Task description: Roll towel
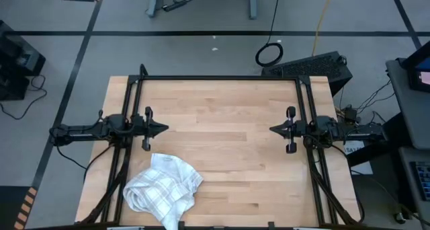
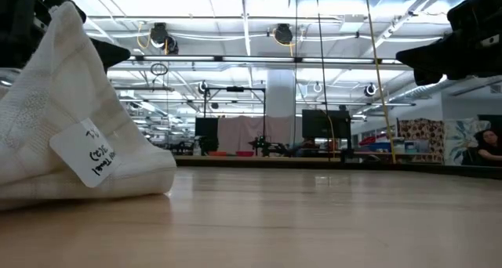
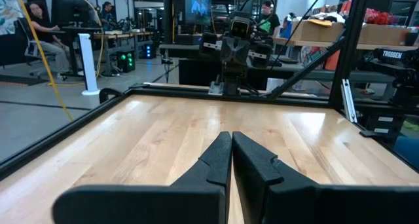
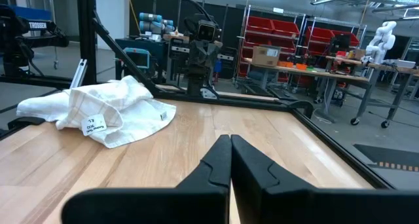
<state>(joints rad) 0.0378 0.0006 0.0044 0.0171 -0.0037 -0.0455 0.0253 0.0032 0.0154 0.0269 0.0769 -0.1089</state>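
- Two matte black jointed arms, each ending in a black two-finger hand: left hand point(image 1: 163, 129), right hand point(image 1: 273, 129).
- Fingers point(image 3: 213, 164) wedge-shaped, tapering to pointed tips.
- Black cables trail behind both arm bases.

High view: overhead, straight down on the whole surface point(image 1: 228, 142).
Low view: surface height, level, close beside the towel point(image 2: 70, 135).
Wrist views: face each other across the surface; right's shares the towel.
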